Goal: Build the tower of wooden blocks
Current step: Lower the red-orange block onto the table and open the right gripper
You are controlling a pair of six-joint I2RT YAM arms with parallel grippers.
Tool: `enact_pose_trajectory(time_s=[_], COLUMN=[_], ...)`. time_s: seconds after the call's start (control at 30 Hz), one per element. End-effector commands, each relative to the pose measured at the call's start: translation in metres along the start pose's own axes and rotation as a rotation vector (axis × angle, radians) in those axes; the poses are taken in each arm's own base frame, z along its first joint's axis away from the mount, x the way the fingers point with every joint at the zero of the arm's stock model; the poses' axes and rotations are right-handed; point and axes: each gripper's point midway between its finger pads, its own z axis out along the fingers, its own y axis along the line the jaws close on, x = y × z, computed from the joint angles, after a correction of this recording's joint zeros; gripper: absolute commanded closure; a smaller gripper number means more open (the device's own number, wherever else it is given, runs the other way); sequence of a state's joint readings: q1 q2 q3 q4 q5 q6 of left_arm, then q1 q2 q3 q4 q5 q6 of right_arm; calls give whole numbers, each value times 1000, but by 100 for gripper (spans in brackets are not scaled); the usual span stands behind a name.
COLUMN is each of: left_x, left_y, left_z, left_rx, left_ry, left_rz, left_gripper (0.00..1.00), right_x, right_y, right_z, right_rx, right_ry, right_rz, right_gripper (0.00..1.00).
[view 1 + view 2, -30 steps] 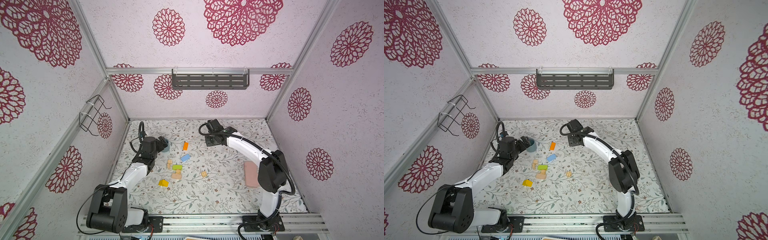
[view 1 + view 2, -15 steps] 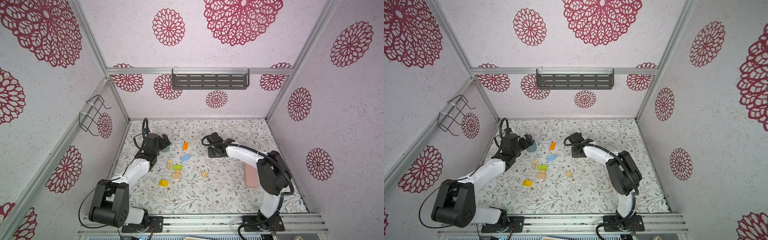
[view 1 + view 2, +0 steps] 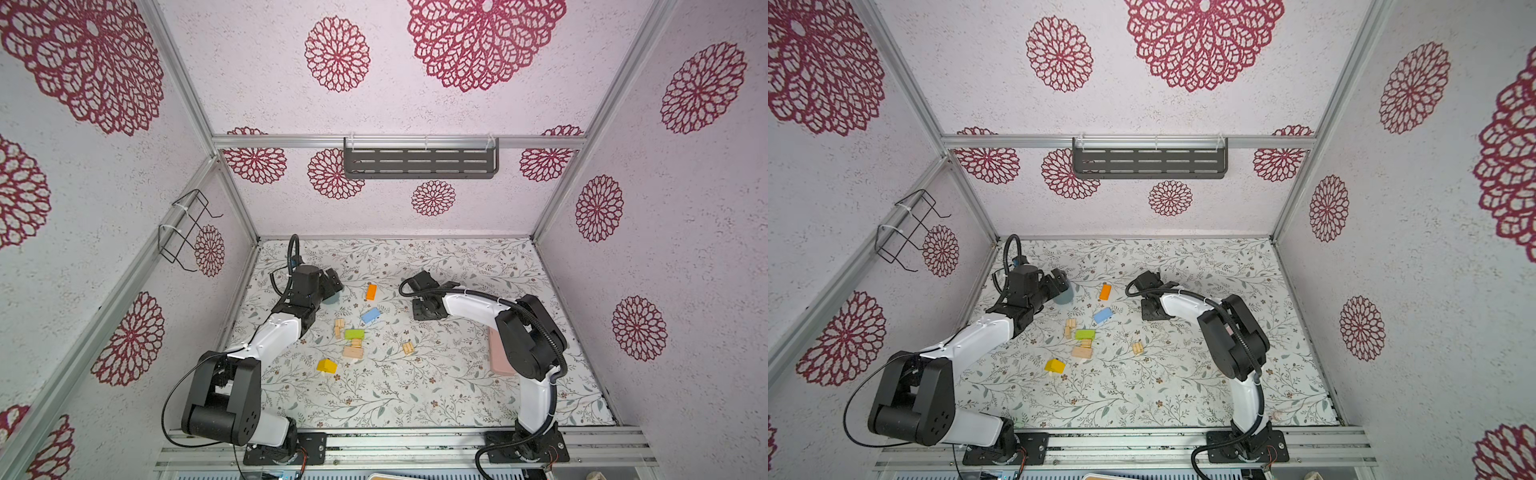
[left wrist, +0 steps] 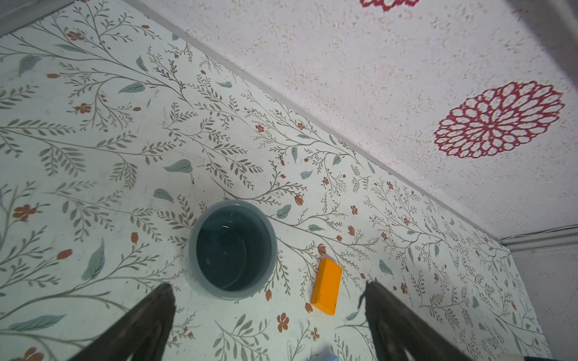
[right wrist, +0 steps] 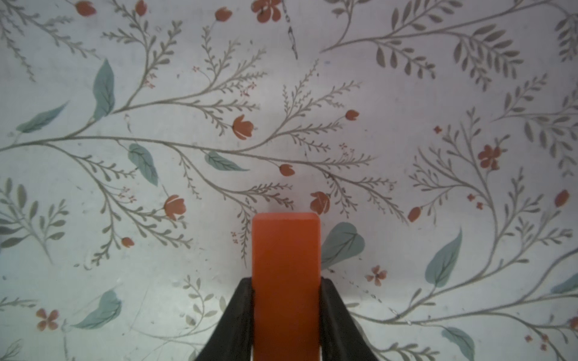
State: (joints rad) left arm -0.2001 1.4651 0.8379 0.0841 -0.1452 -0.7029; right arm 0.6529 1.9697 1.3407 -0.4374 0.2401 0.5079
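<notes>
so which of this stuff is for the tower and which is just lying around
For the job: red block in the right pincer, orange block, light blue block, yellow block, plain wood blocks, green-topped tower.
Lying about: grey-blue mug, pink slab.

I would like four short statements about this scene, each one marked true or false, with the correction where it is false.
1. The right gripper is shut on a red block. True.
2. The left gripper grips the orange block. False: it is open; that block lies on the table beside the mug.
3. A block lies inside the mug. False: the mug is empty.
4. The yellow block lies apart from the tower. True.
</notes>
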Motion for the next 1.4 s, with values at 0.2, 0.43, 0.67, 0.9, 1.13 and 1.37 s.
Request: enact_pose_trajectory(time_s=[0.2, 0.43, 0.67, 0.9, 1.13, 1.37], left_x=[-1, -1, -10, -24, -10, 16], left_y=[-7, -8, -21, -56, -120, -127], left_z=[2, 2, -7, -35, -75, -83], left_rx=[12, 13, 48, 84, 287, 279], left_ry=[6, 8, 21, 105, 269, 600], left_rz=[15, 16, 74, 190, 440, 669], left_gripper=[3, 3, 3, 3, 3, 16], right_x=[0, 0, -11, -24, -46, -54], right_y=[4, 6, 9, 18, -3, -42], right_z=[4, 5, -15, -61, -123, -154], right_rx=[-6, -10, -45, -196, -398, -595], right_ry=[2, 9, -28, -105, -249, -405], right_rz=[7, -10, -28, -69, -46, 73], right_gripper=[85, 70, 53, 45, 37, 37])
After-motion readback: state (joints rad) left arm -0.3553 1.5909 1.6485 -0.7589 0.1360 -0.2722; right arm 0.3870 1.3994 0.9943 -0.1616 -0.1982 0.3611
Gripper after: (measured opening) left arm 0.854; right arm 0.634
